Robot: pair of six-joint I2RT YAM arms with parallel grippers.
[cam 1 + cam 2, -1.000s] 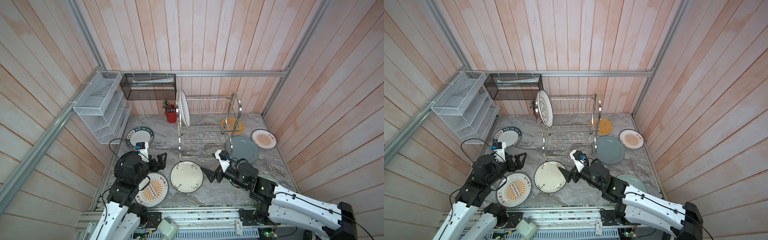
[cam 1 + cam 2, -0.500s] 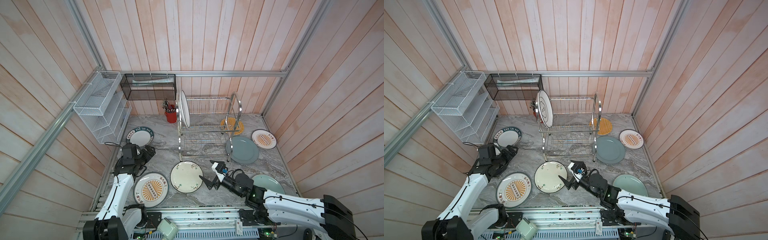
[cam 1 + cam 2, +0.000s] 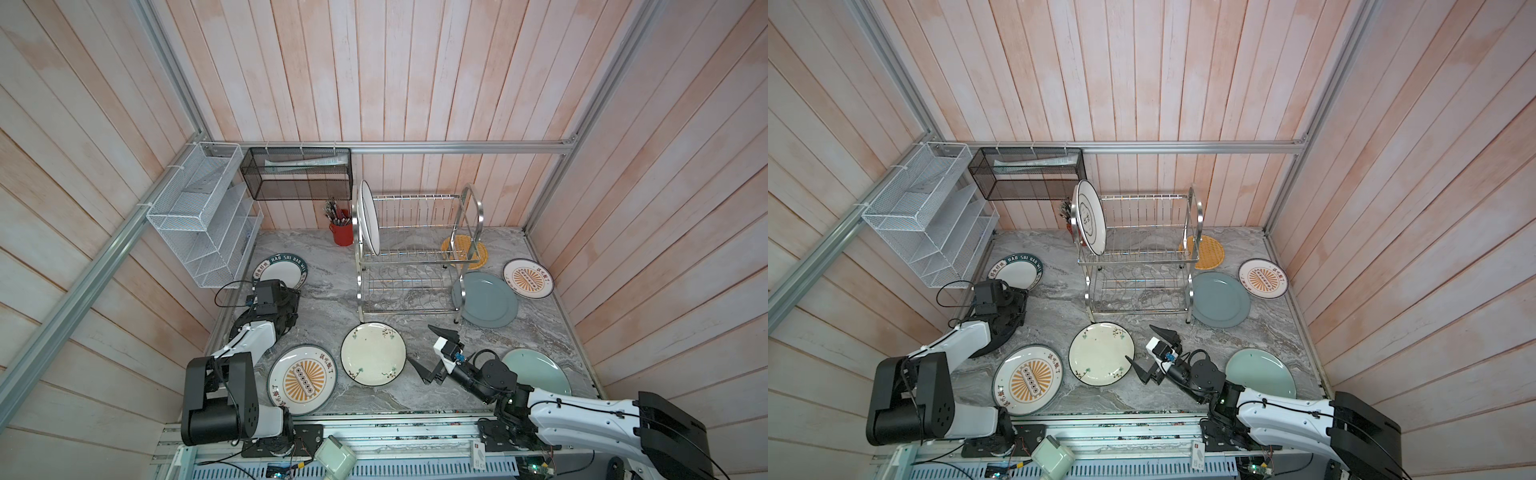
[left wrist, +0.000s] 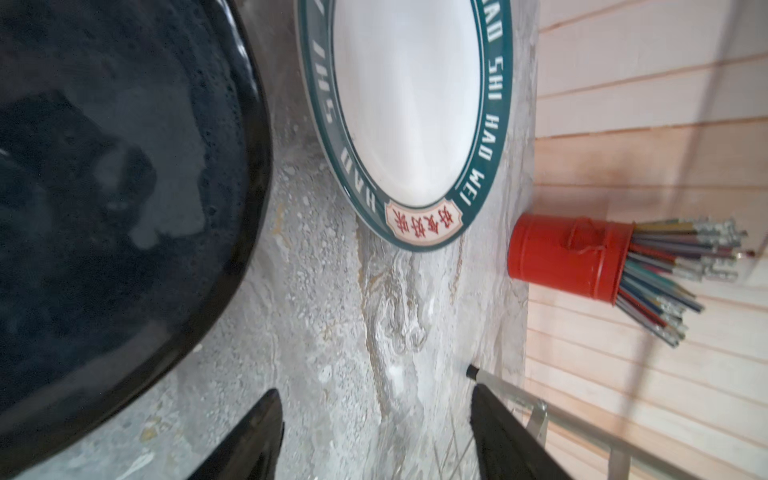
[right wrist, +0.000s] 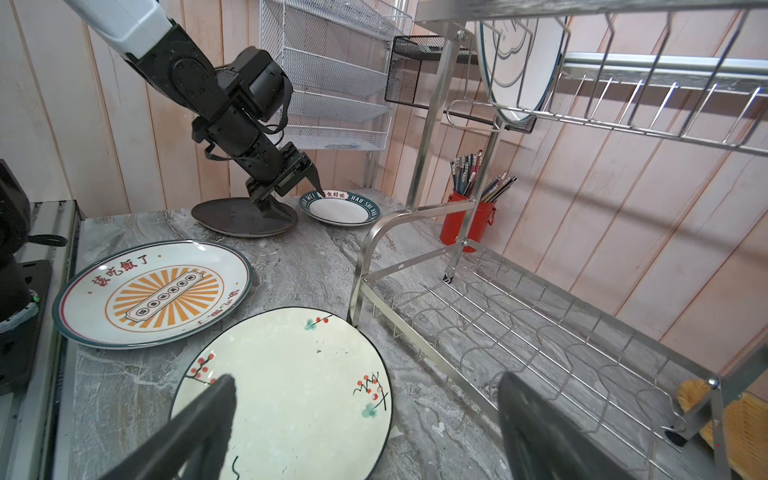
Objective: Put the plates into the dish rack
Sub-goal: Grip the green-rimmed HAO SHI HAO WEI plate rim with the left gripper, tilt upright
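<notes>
Left arm [image 3: 253,336] has swung back to the worktop's [image 3: 324,291] left edge, right arm [image 3: 582,415] dropped lower. Both top views: right hand [image 3: 419,343] spread wide, empty, just beside cream floral plate [image 3: 373,354] near front edge; dish rack [image 3: 409,266] rear centre, white plate [image 3: 369,220] upright at upper tier's left end. Left wrist: left hand [image 4: 374,392] partly open, holding nothing, black plate [image 4: 104,208] just beside. Right wrist: lettered plate [image 5: 340,208] flat beyond black plate.

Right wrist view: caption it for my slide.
Open right gripper faces the cream floral plate beside the dish rack; left gripper at the black plate.
</notes>
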